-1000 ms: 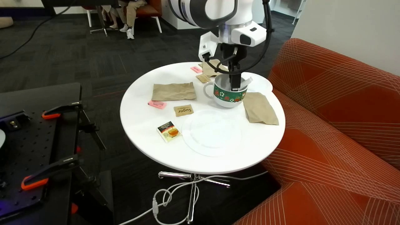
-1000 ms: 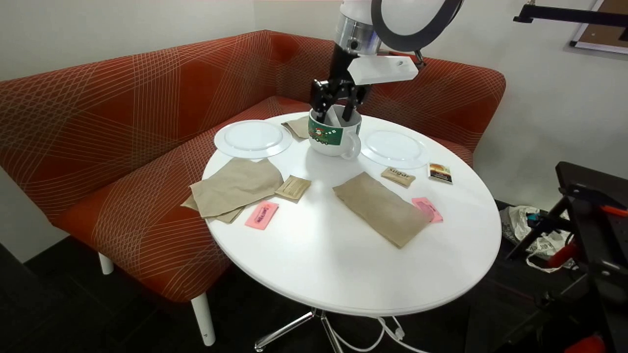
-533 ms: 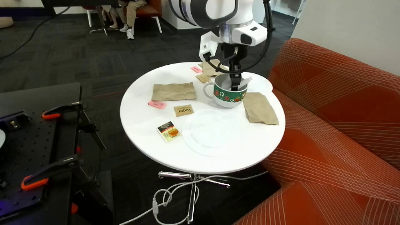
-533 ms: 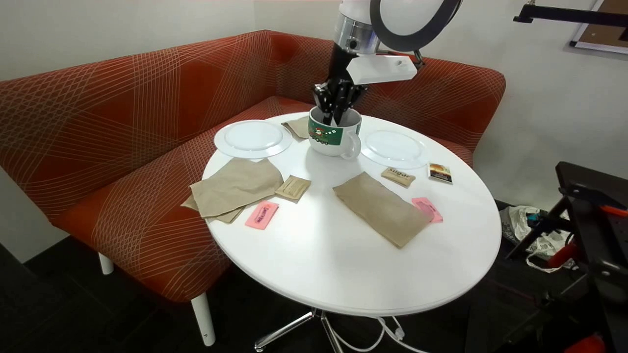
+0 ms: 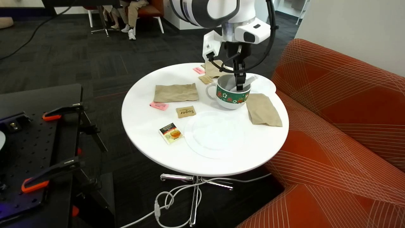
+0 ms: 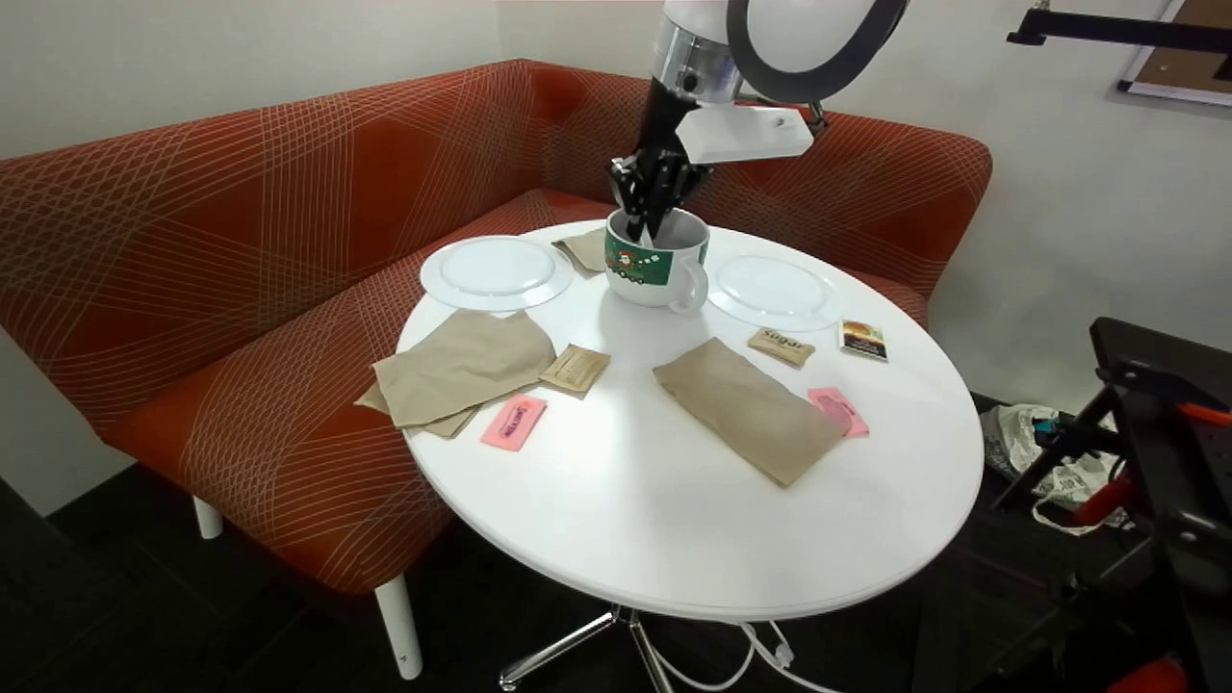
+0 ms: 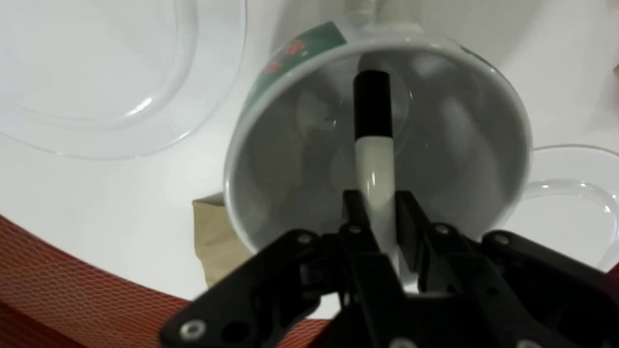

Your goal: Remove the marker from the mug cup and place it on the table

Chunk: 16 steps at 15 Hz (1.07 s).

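Note:
The marker [image 7: 375, 159], white with a black end, leans at a tilt inside the mug cup [image 5: 231, 97]. Its black end points down into the mug, while its pale end [image 5: 251, 79] sticks out past the rim. Whether it touches the mug's floor I cannot tell. My gripper [image 7: 377, 199] reaches down into the mug's mouth, its two black fingers pressed against the marker's sides. White with a green band, the mug stands upright on the round white table [image 6: 674, 539], with its handle [image 6: 691, 286] facing that camera.
Clear plates [image 6: 496, 272] [image 5: 215, 134] flank the mug. Brown napkins [image 5: 264, 109] [image 6: 746, 409], a sugar packet [image 5: 186, 111], pink packets [image 6: 514, 422] and a tea packet [image 5: 171, 133] lie around the table. A red couch [image 5: 341, 126] runs along one edge.
The fingers have come together from standing apart and now grip the marker. Gripper and marker have since stayed at about the same height; the mug has stayed in place.

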Each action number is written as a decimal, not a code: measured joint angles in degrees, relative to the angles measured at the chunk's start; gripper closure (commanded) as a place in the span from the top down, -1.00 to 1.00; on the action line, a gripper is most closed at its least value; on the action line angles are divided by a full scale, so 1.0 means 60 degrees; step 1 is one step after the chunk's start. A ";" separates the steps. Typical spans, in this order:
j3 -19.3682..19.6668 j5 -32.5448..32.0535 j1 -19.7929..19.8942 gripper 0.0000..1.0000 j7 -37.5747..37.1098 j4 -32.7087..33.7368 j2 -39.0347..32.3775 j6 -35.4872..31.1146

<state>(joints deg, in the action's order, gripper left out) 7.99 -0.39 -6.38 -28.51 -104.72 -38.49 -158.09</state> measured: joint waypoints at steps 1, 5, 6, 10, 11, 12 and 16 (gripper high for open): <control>0.0115 -0.0001 -0.0124 -0.90 -0.0011 -0.0092 0.0047 -0.0291; 0.0929 -0.0003 -0.0924 -0.90 -0.0250 -0.0797 0.0510 -0.1505; 0.1172 -0.0004 -0.1164 -0.90 -0.0354 -0.1011 0.0680 -0.1717; 0.2066 -0.0005 -0.2058 -0.90 -0.0592 -0.1899 0.1519 -0.2231; 0.2238 -0.0006 -0.2238 -0.90 -0.0596 -0.2107 0.1745 -0.2318; 0.2395 -0.0024 -0.2411 -0.90 -0.0596 -0.2314 0.1974 -0.2408; 0.2330 -0.0026 -0.2649 -0.90 -0.0497 -0.3079 0.3014 -0.2462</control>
<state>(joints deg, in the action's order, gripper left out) 21.98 -0.55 -22.27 -31.49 -123.19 -20.40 -172.87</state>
